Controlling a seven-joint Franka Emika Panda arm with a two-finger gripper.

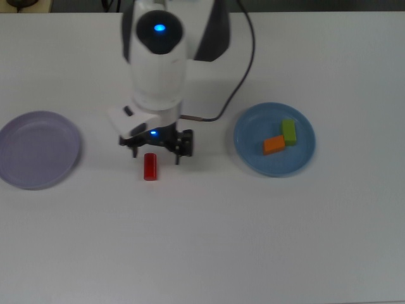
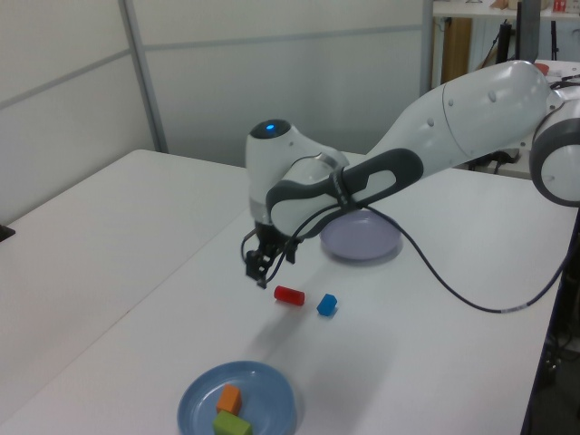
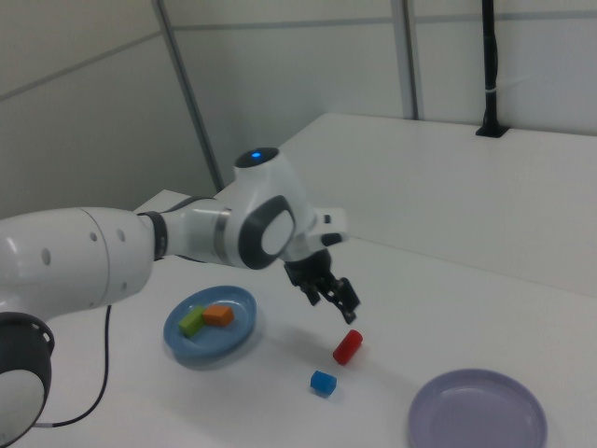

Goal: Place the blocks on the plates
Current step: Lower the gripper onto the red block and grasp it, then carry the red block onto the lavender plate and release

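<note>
Empty claw [image 1: 155, 147], fingers apart, hangs above blue cube [image 2: 327, 304] beside red cylinder [image 1: 150, 166]

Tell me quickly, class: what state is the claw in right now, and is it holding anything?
Claw: open and empty, above the table near the red block and the blue cube.

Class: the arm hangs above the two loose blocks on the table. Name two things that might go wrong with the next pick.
1. The red cylinder lies on its side, so a nudge from the gripper might roll it away.
2. The blue cube sits close beside the cylinder, so a descending finger could knock it, and in the top view the arm hides it.
</note>
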